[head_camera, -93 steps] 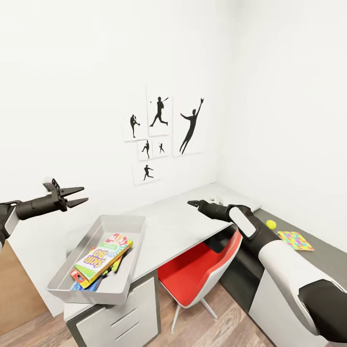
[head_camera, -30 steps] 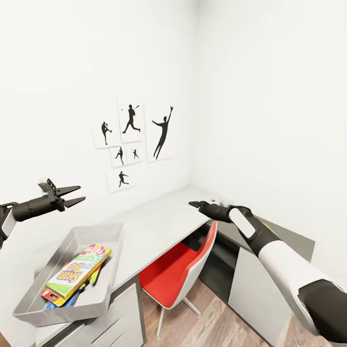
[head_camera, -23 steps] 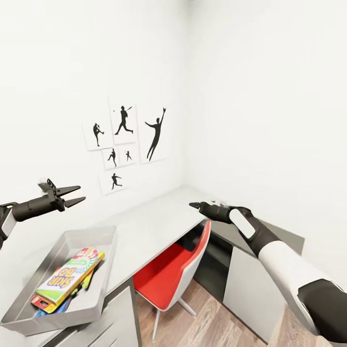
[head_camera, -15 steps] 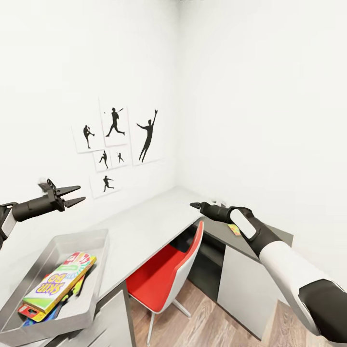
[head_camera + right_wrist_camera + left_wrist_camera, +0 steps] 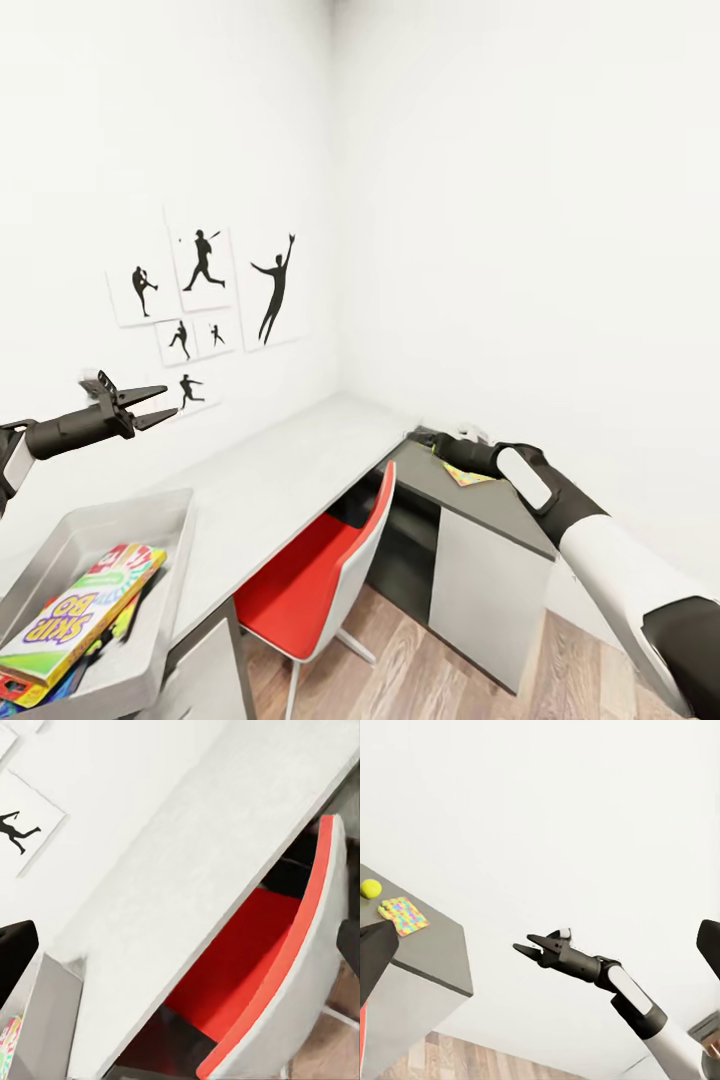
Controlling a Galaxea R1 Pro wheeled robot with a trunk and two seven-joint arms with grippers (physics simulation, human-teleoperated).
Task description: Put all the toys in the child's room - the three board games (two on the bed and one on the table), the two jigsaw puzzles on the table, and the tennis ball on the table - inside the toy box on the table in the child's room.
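Note:
The toy box [image 5: 110,505], a light grey bin, sits at the near left end of the table [image 5: 290,465]. In it lies a "SKIP BO" board game [image 5: 75,615] on top of other flat boxes. My left gripper [image 5: 168,401] hangs open and empty above and behind the box. My right gripper [image 5: 414,436] is open and empty at the corner where the lower dark wing [image 5: 485,505] begins. A jigsaw puzzle [image 5: 462,474] lies on that wing, partly behind my right wrist. In the left wrist view the puzzle [image 5: 403,915] lies beside the tennis ball [image 5: 370,888], with my right gripper [image 5: 521,945] beyond them.
A red chair [image 5: 300,590] with a pale shell is tucked under the table, also shown in the right wrist view as the chair [image 5: 259,937]. Black sports pictures [image 5: 200,290] hang on the white wall. White drawers [image 5: 205,670] and wood-plank floor [image 5: 400,670] lie below.
The whole picture has slid left, so the camera has turned right. The left arm holds its pose; the right arm has moved a little right and down. The puzzle on the dark wing has slid left too, and shows by my right wrist.

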